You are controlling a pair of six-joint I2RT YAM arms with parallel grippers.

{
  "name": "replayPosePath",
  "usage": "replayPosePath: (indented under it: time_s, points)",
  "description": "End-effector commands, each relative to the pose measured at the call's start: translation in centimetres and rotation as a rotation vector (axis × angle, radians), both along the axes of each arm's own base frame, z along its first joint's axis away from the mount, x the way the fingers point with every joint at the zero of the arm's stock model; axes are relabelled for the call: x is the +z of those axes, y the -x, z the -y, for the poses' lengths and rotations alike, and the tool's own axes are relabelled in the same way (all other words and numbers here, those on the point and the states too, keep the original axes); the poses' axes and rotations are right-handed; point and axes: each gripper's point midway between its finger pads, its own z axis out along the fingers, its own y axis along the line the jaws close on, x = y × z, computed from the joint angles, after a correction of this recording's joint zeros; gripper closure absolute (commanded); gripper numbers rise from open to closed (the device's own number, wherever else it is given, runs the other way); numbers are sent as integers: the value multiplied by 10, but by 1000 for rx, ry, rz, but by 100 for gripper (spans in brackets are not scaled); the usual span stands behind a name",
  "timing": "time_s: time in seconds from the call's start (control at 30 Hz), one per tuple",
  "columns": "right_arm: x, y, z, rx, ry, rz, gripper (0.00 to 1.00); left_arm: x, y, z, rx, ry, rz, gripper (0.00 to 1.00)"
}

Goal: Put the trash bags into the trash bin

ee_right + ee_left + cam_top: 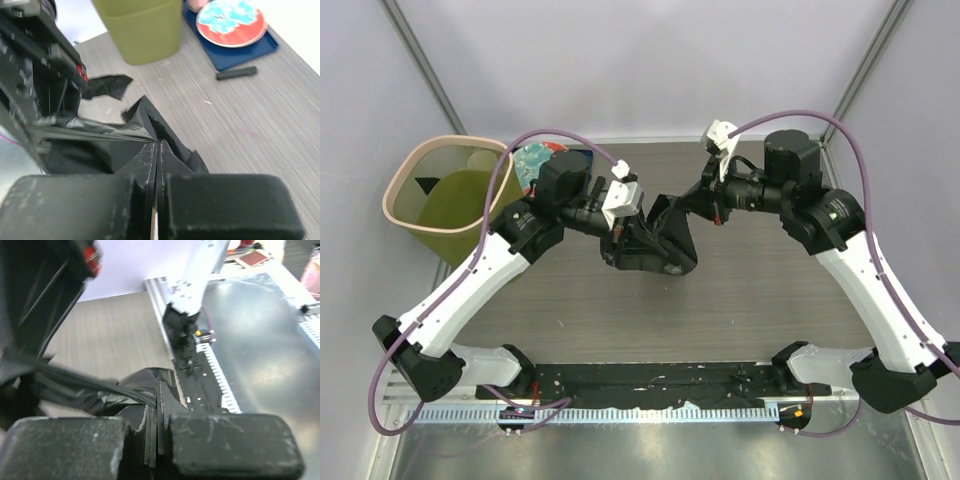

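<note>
A wrinkled black trash bag (pixel 665 245) hangs stretched between both grippers over the middle of the table. My left gripper (pixel 623 238) is shut on one edge of its film. In the left wrist view the fingers (pixel 175 405) pinch the bag (pixel 115 390). My right gripper (pixel 682 205) is shut on the bag's other side. Its own view shows its closed tips (pixel 159 150) on the bag (pixel 145 122). The olive-green trash bin (pixel 440 190) with a pale rim stands at the far left and also shows from the right wrist (pixel 140 30). A small dark piece (pixel 425 185) lies inside it.
A red-and-teal plate (pixel 230 22) sits on a dark blue mat (pixel 240 52) beside the bin, with a short black stick (pixel 236 73) in front of it. A black flap of the held bag sticks out by my left gripper. A black rail (pixel 650 385) runs along the near edge.
</note>
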Motion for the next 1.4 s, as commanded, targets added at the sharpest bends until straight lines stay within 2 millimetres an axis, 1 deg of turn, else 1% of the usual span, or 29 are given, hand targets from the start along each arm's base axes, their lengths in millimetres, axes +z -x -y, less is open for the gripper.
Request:
replayPosePath:
  time_s: [0.0,0.03,0.07,0.1,0.13,0.17,0.23,0.27,0.3,0.33,0.37,0.4,0.43,0.5,0.53,0.57,0.63,0.67,0.73,0.77,0.8,0.83,0.87,0.93,1.0,1.13,1.2,1.3,1.37]
  points:
    - [18,-16,-24,66,-119,-7,99,19,60,-1,-256,8,-126,100]
    - [18,-16,-27,82,-122,-17,99,15,62,-2,-255,-31,-183,100]
    - [17,-16,-24,69,-112,-22,99,9,60,-4,-250,-56,-185,100]
    - [23,-15,-19,56,-113,-4,99,-16,66,-16,-229,-187,-289,100]
    - [33,-13,-11,35,-122,27,99,-16,63,-19,-247,-173,-161,100]
    - [37,-18,1,-9,-122,48,99,-27,63,-24,-231,-225,-171,100]
    - [49,-19,14,-49,-137,82,99,-52,57,-31,-164,-317,-200,100]
    - [55,-19,15,-67,-164,81,99,-55,57,-33,-157,-317,-197,100]
    - [53,-20,14,-75,-179,62,99,-62,51,-27,-137,-300,-185,100]
    - [49,-18,12,-66,-189,43,99,-55,45,-27,-76,-273,-138,100]
    - [37,-17,9,-62,-188,-21,99,-51,40,-24,-30,-262,-163,100]
    - [22,-14,7,-63,-180,-94,99,-43,33,-19,-9,-213,-106,100]
    - [12,-9,6,-43,-167,-140,89,-42,32,-21,7,-203,-84,100]
    - [-10,9,8,-17,-136,-246,58,-46,25,-21,37,-215,-65,100]
    - [-16,18,9,-6,-129,-287,35,-50,23,-22,43,-229,-49,100]
    - [-17,26,12,-3,-134,-300,29,-53,24,-24,36,-238,-33,100]
    - [-24,34,16,-25,-137,-352,16,-58,21,-23,50,-230,-21,100]
    - [-35,38,16,-33,-130,-394,15,-56,22,-24,46,-215,-14,100]
    - [-41,49,16,-25,-151,-465,15,-58,23,-21,42,-194,-7,99]
    - [-50,55,12,3,-164,-514,15,-57,21,-21,57,-187,-9,98]
    - [-47,61,11,18,-194,-523,13,-59,21,-20,49,-179,0,97]
    - [-39,59,7,35,-237,-498,13,-60,23,-20,31,-173,4,96]
    - [-44,61,5,56,-252,-514,11,-60,26,-20,17,-167,2,96]
    - [-34,60,0,103,-289,-462,10,-62,29,-19,1,-159,-9,95]
    - [-38,65,-6,150,-294,-475,7,-61,32,-19,-22,-147,-6,94]
    - [-51,58,-15,163,-212,-346,6,-62,37,-17,-56,-136,3,91]
    - [-65,50,-25,161,-141,-305,7,-61,38,-15,-72,-129,6,91]
    - [-84,39,-28,149,-64,-255,7,-59,43,-14,-108,-113,19,91]
    - [-93,37,-28,155,-34,-260,5,-58,45,-13,-120,-106,29,92]
